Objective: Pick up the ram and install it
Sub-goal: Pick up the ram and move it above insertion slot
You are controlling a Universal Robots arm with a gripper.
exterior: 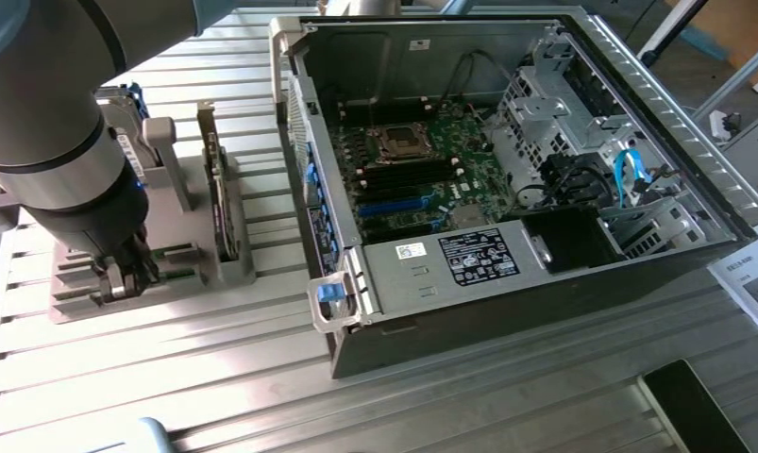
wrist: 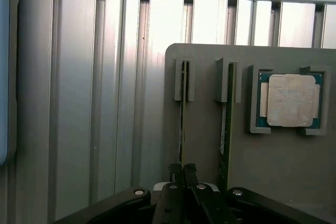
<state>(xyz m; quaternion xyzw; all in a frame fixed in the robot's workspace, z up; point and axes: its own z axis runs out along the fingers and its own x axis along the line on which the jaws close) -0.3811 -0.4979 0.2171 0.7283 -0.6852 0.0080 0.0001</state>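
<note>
The black gripper [wrist: 182, 168], fingers narrow, pinches the thin green ram [wrist: 182, 119] edge-up in a grey slotted holder [wrist: 202, 140]; 1 look-alike stick [wrist: 224, 140] stands just beside, and open ribbed metal table [wrist: 79, 103] lies opposite.

Exterior view of my rig. My arm [exterior: 51, 142] stands at the exterior view's left, its gripper [exterior: 129, 274] lowered into a grey holder [exterior: 177, 269] on the slatted bench [exterior: 164, 377]. A dark card [exterior: 212, 189] stands upright in the same holder, just beside the gripper. Toward the exterior view's right lies an open case [exterior: 681, 104]. Inside I see the green board [exterior: 416, 217] with its socket [exterior: 397, 142] and black slots [exterior: 411, 175], a labelled power supply [exterior: 467, 260] and a blue cable [exterior: 624, 175]. A black slab [exterior: 694, 406] lies at lower right.
</note>
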